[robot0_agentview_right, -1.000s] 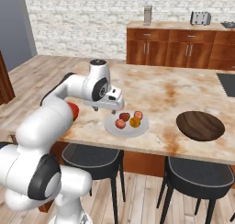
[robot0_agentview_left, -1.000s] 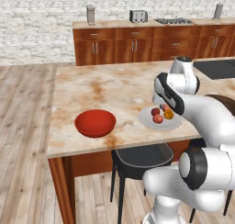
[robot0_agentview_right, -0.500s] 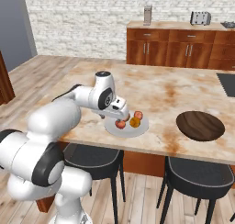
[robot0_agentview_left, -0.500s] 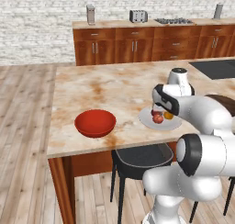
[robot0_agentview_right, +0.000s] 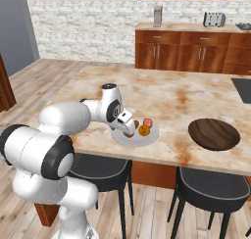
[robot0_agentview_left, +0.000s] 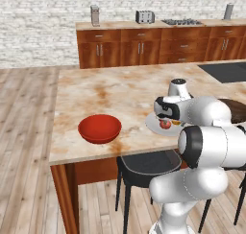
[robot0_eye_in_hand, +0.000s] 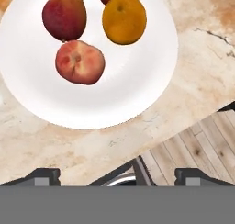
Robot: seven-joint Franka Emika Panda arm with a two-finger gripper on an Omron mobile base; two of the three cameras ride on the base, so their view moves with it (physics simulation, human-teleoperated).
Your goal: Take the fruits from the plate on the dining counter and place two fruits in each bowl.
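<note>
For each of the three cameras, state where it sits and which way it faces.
Left base view: behind the arm to its left, facing forward and down over the counter, red bowl and plate; arm at lower right.
Right base view: behind to its right, same counter, brown bowl; arm at lower left, open gripper over the plate.
Hand view: on the hand, looking down at the fruits; fingertips at the bottom.
Shared: all three show the plate and fruits.
</note>
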